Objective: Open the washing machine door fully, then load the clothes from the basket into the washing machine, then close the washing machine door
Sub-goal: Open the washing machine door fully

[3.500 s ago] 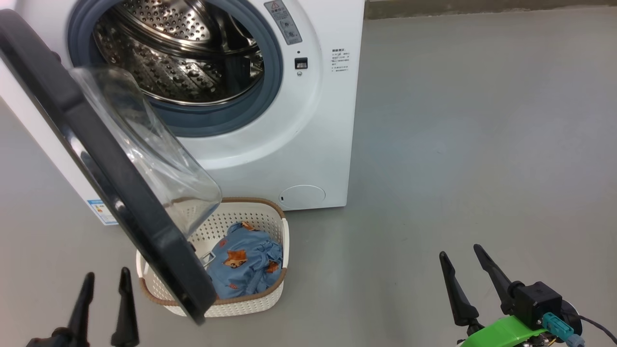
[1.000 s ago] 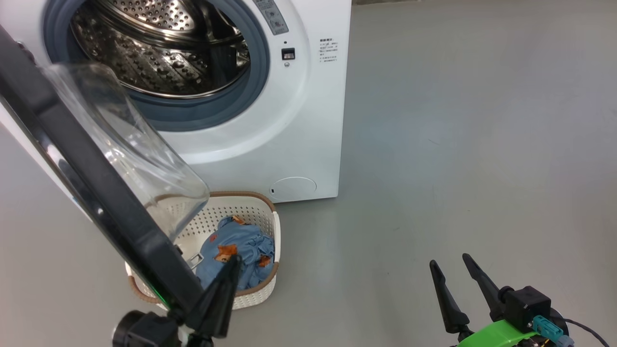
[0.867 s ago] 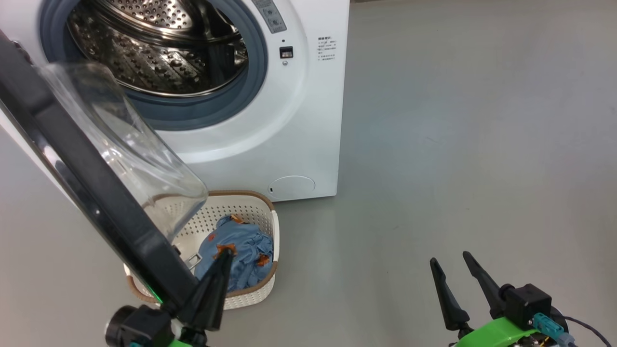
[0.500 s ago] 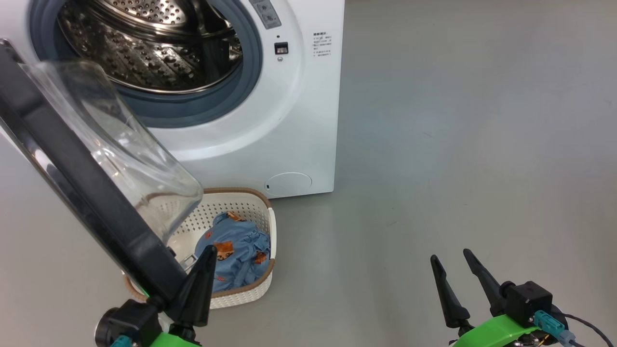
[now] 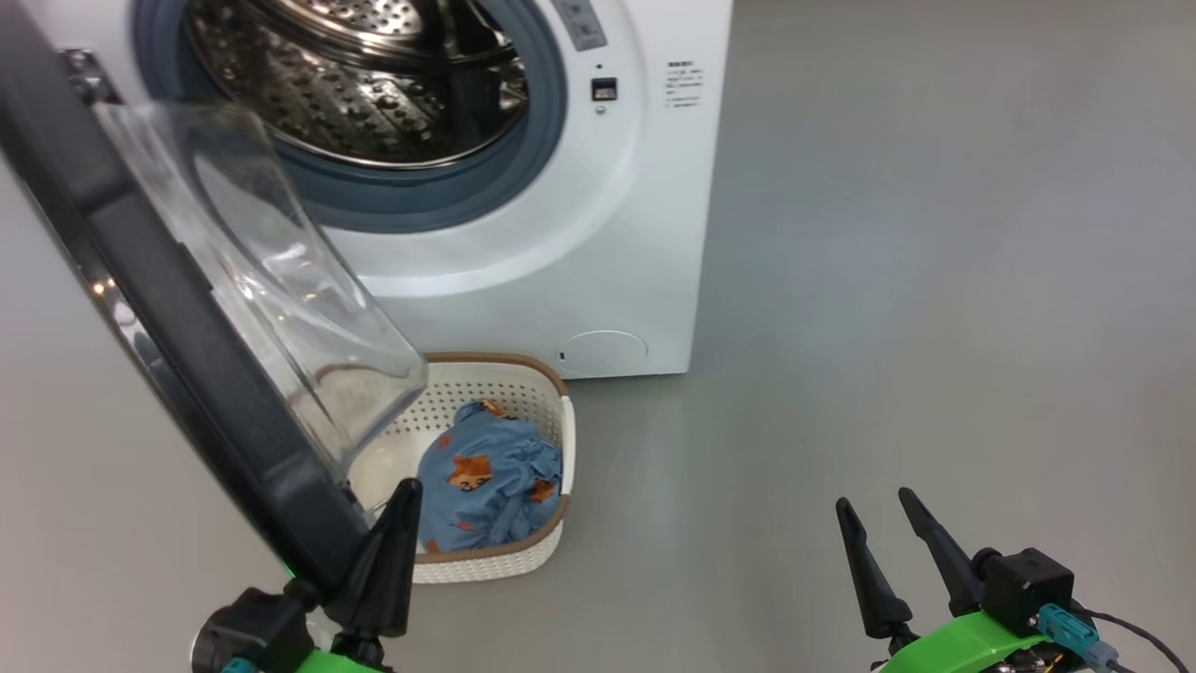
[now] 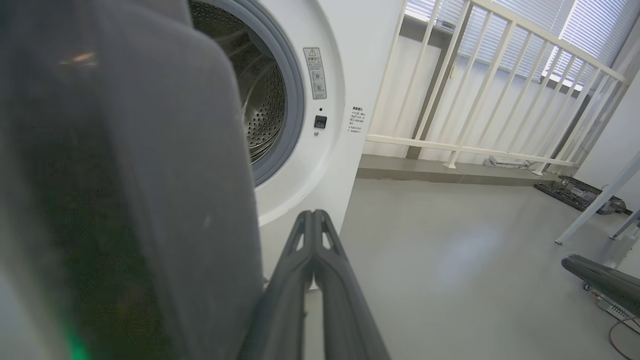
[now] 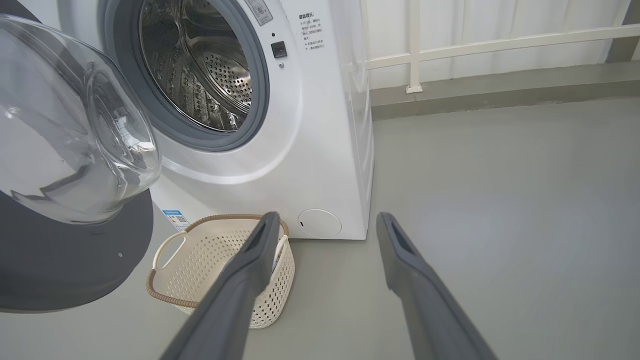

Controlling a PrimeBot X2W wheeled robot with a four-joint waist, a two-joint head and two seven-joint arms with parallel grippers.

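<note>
1. My left fingers (image 5: pixel 392 551) are clenched together and empty at the lower left, just beside the bottom edge of the washing machine door (image 5: pixel 201 374). I cannot tell if they touch it.
2. The door hangs only partly open over the basket (image 5: pixel 486 565) at lower centre, which holds the clothes (image 5: pixel 491 477).
3. If I push with that narrow tip, I could slide off the glossy rim and jab the basket.
4. If the door swings back, it blocks my reach.
5. My right fingers (image 5: pixel 867 561), at the lower right, are spread and idle.

Bright, even indoor light. In the left wrist view, daylight glows through blinds (image 6: pixel 590 30) at one o'clock; the washing machine door (image 6: pixel 125 200), close at nine o'clock, is dark and blurred. Edges bend.
</note>
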